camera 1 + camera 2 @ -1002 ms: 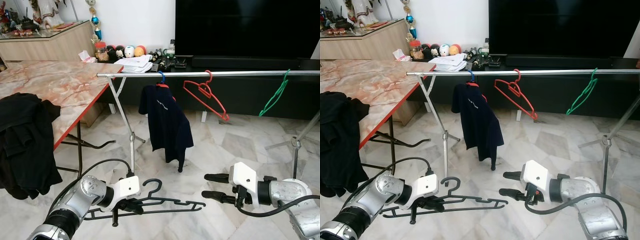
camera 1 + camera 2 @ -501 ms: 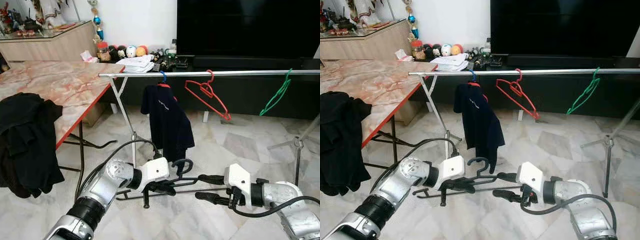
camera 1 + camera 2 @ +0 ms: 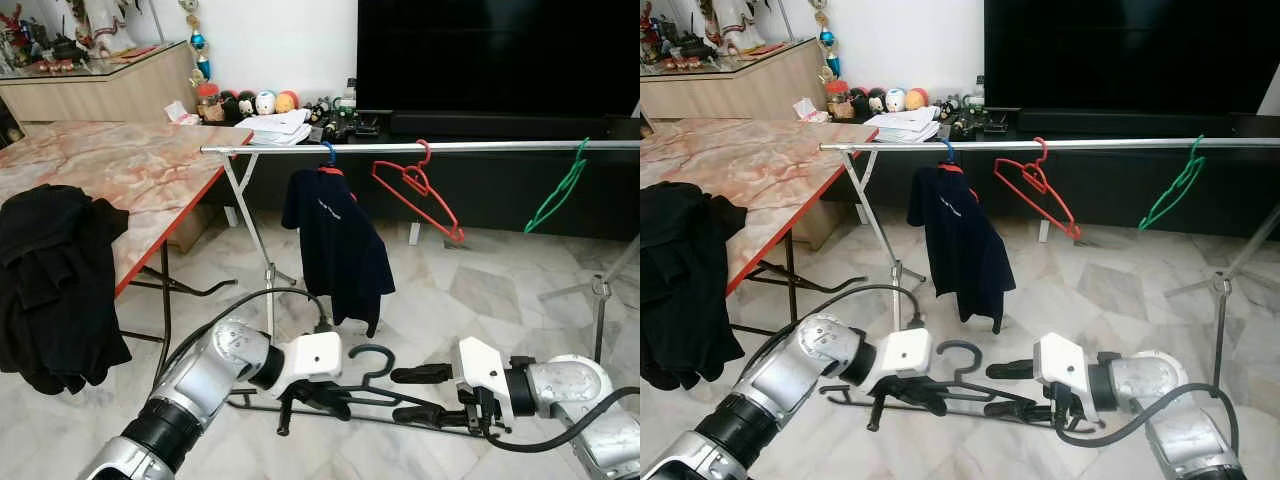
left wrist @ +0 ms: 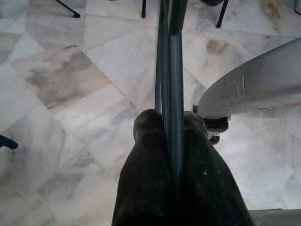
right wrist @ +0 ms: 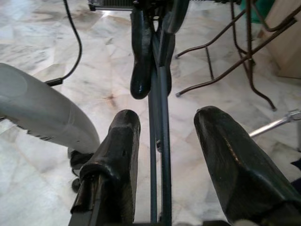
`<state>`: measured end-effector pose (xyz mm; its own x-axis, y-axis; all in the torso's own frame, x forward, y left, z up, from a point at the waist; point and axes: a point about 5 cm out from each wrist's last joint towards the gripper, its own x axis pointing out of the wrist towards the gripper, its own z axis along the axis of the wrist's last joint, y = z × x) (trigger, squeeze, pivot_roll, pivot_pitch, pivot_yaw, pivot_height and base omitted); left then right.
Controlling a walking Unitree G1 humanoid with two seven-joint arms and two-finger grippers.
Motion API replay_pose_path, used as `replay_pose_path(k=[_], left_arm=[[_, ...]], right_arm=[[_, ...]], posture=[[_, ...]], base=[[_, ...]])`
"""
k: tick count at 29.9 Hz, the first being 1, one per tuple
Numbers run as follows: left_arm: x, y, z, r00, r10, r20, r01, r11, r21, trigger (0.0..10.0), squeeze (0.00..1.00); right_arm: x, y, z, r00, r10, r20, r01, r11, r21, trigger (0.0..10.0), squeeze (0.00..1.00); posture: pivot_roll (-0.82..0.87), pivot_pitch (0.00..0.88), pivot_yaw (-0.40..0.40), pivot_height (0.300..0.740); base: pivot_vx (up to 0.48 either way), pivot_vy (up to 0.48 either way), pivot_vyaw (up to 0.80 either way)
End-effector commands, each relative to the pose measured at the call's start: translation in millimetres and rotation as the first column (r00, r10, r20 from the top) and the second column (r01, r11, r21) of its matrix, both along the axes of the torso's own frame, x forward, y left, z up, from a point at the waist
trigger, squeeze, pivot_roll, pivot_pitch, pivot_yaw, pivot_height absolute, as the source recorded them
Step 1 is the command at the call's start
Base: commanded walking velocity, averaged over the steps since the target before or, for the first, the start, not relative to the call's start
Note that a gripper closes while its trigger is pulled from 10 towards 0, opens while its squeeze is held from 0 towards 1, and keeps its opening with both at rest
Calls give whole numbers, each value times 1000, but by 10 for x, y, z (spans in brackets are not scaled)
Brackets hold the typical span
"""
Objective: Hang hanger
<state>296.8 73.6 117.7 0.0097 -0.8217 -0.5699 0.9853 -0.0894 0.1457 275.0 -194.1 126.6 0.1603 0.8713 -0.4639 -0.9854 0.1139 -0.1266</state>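
Since a second ago the left gripper (image 3: pixel 322 394) has swung inward with the dark hanger (image 3: pixel 372 398) toward the right gripper (image 3: pixel 422 393), and the two now meet low in front of the robot. The camera has also shifted slightly.

The left gripper is clamped tight on the hanger; in the left wrist view its fingertips (image 4: pixel 150 141) pinch the thin bars with no gap. The right gripper's fingers are spread wide. In the right wrist view the hanger's bars (image 5: pixel 159 155) run between its fingers (image 5: pixel 120 146) without touching either, so it holds nothing yet. The hanger is held roughly upright, its hook (image 3: pixel 958 356) curling up just beyond the left gripper, its long arm reaching across to the right gripper.

Progress: early. The hanger is picked up and carried, probably mid-handoff to the right gripper, though whether that is the plan is hard to say. Nothing is hung yet. The metal rail (image 3: pixel 430 147) sits well above and beyond both grippers, already carrying a navy shirt (image 3: pixel 338 243) on a blue hanger, a red hanger (image 3: pixel 418 192) and a green hanger (image 3: pixel 558 189).

Left to do: secure the grip, lift the hanger to rail height, keep the hook upright and drop it over the rail, likely in a free stretch between the hangers already there.
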Motion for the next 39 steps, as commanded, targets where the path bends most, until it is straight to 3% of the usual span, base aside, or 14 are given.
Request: replay_pose_path(k=[1,4,15,16,17,18,39], left_arm=[[-8,0,43,1000,-14,10,14,1000,-2,10000,0],[-26,-28,69,999,-32,8,32,999,-4,10000,0],[-36,-57,96,999,-33,10,33,999,-11,10000,0],[-35,-62,100,999,-33,11,33,999,-13,10000,0],[-35,-65,103,999,-33,11,33,999,-13,10000,0],[-37,-70,103,999,-34,12,34,999,-15,10000,0],[-39,-80,91,998,-45,45,45,999,-1,10000,0]], right_arm=[[-12,37,3,1000,29,-5,-29,1000,-6,10000,0],[37,55,-62,1000,-17,17,17,1000,-14,10000,0],[-19,58,-187,999,23,-37,-25,998,-57,10000,0],[-7,67,-181,999,10,-40,-12,999,-42,3569,0],[1,73,-175,999,2,-43,-3,1000,-31,3569,0],[-14,76,-171,998,13,-56,-14,1000,-24,0,0],[-24,81,-218,997,11,-70,-13,999,-29,0,0]], posture=[[-69,0,109,740],[-63,0,108,740],[-62,0,103,740],[-61,0,104,740],[-61,0,104,740],[-63,0,103,740],[-67,0,98,740]], base=[[0,0,0],[0,0,0],[0,0,0],[0,0,0],[0,0,0],[0,0,0],[0,0,0]])
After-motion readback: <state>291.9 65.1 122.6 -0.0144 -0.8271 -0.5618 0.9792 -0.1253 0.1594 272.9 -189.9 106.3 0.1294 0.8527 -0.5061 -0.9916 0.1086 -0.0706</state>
